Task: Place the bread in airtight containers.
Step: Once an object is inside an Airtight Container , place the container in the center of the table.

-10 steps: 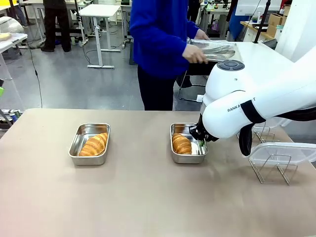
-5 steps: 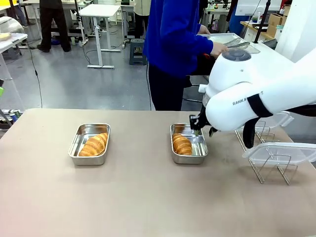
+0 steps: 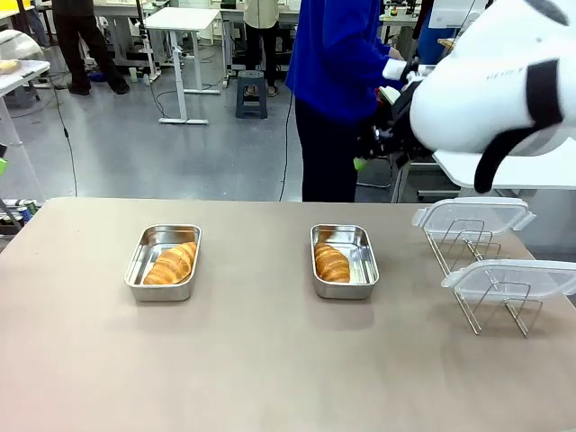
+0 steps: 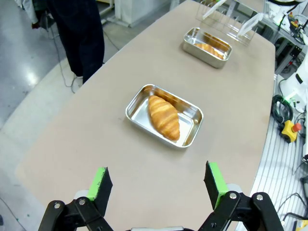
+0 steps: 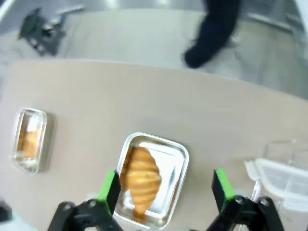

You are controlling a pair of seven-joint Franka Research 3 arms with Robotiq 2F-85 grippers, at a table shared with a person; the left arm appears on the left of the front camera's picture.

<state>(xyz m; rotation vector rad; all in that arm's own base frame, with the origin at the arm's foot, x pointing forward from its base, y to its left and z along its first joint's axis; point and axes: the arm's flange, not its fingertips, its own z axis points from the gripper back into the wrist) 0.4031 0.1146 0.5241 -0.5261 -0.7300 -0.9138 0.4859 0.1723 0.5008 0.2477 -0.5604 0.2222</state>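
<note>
— Steel left tub (image 3: pixel 157 241), right tub (image 3: pixel 358 261): filled?
— Yes, a croissant (image 3: pixel 171 264) lies in each. My left gripper (image 4: pixel 158 184) and right gripper (image 5: pixel 166 185) gape, empty. Next, I'd say: clear lids (image 3: pixel 472 216) off the wire rack (image 3: pixel 474 326).

– What's blurred?
– The whole right wrist view. The tub (image 5: pixel 24 167) at left holds a croissant blurred to an orange smear.
– Anything cut off?
– A lid (image 5: pixel 284 174) at lower right there. In the front view, the right arm (image 3: pixel 477 90) at upper right.

Golden-brown ridged croissants (image 3: pixel 172 264) (image 3: pixel 331 264) in silvery tubs (image 3: pixel 149 241) (image 3: pixel 361 261) on a tan table (image 3: pixel 270 369) (person's top (image 3: pixel 335 54): blue).
</note>
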